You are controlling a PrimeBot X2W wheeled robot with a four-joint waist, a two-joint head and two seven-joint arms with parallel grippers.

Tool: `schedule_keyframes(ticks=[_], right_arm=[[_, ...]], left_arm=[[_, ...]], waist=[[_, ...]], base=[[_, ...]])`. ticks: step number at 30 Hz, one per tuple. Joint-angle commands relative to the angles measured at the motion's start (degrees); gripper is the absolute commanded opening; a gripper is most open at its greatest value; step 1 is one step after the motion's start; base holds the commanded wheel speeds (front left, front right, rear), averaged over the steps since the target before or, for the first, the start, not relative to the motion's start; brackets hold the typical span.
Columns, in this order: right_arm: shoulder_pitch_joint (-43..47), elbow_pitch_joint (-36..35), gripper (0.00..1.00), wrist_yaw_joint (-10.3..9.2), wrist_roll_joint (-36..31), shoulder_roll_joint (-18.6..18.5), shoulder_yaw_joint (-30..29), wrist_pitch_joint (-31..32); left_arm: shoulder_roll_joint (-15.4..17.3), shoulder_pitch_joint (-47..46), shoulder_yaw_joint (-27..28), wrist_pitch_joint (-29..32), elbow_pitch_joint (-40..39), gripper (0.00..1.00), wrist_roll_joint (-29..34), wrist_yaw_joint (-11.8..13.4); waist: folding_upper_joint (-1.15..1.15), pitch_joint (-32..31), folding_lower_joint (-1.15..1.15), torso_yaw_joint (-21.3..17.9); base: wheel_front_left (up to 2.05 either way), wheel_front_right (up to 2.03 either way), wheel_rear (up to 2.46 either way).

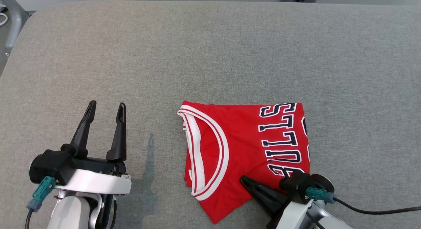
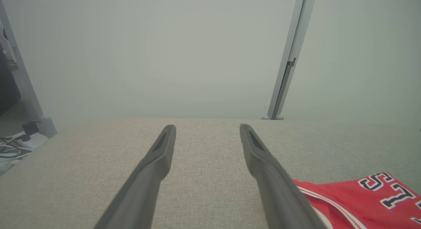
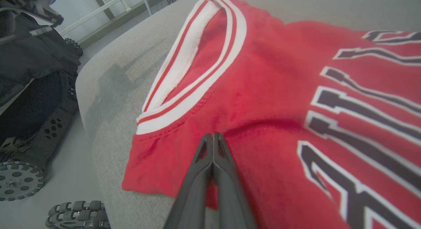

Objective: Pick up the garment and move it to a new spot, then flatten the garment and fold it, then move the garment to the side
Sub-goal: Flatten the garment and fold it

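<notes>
Left jaws spread over open surface [image 1: 197, 58]; right jaws closed, pressing garment [image 1: 243, 146] near its edge.

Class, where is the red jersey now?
Head view: the red jersey lies right of centre on the grey surface, right gripper tips on its near edge.

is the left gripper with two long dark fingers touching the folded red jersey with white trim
No, the left gripper stands open over the bare grey fabric surface, well apart from the red jersey.
</notes>
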Motion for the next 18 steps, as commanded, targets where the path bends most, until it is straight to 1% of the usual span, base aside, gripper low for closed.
schedule_keyframes(ticks=[1, 4, 7, 10, 13, 15, 16, 17, 18], right_arm=[[0.43, 1.01, 0.0, -0.02, 0.49, 0.27, 0.12, -0.68], [0.59, 1.58, 0.0, -0.02, 1.63, 1.81, 0.0, -2.52], [0.99, -0.02, 0.0, -0.02, 3.23, 2.59, -1.88, -4.93], [2.2, -3.43, 0.0, -0.02, 4.5, 3.06, -5.38, -6.79], [4.0, -6.57, 0.0, -0.02, 5.37, 3.18, -10.55, -7.67], [5.38, -8.27, 0.44, -0.02, 5.48, 3.45, -15.13, -8.08], [6.13, -8.97, 0.83, -0.01, 5.14, 3.76, -17.47, -8.23], [6.75, -9.32, 1.0, -0.02, 4.25, 3.93, -20.03, -8.21], [7.45, -9.73, 1.0, -0.01, 3.63, 4.23, -22.31, -8.22]], left_arm=[[0.15, -0.34, 0.27, -0.19, 0.14, 1.0, 0.43, -0.34], [0.49, 0.36, 0.71, -0.19, 0.36, 1.0, 0.54, -0.33], [0.99, 1.1, 1.42, -0.18, 0.39, 1.0, 0.74, -0.1], [1.48, 2.2, 2.2, -0.18, 0.43, 1.0, 0.59, 0.49], [1.91, 3.31, 3.06, 0.04, 0.31, 1.0, 0.28, 1.29], [2.07, 3.97, 3.45, 0.5, -0.12, 1.0, 0.04, 1.72], [2.27, 4.33, 3.71, 0.67, -0.34, 1.0, -0.03, 2.06], [2.42, 4.71, 3.9, 0.98, -0.57, 1.0, -0.06, 2.19], [2.62, 5.14, 4.07, 1.22, -0.87, 1.0, -0.09, 2.37]], waist=[[0.0, -0.18, 0.0, -0.22], [0.0, -0.91, 0.0, -0.81], [0.0, -2.11, 0.0, -1.78], [0.0, -3.67, 0.0, -3.02], [0.0, -5.56, 0.0, -4.32], [0.0, -6.67, 0.0, -5.04], [0.0, -7.21, 0.0, -5.42], [0.0, -7.75, 0.0, -5.76], [0.0, -8.22, 0.0, -6.05]], base=[[0.0, 0.0, 0.0], [0.0, 0.0, 0.0], [0.0, 0.0, 0.0], [0.0, 0.0, 0.0], [0.0, 0.0, 0.0], [0.0, 0.0, 0.0], [0.0, 0.0, 0.0], [0.0, 0.0, 0.0], [0.0, 0.0, 0.0]])
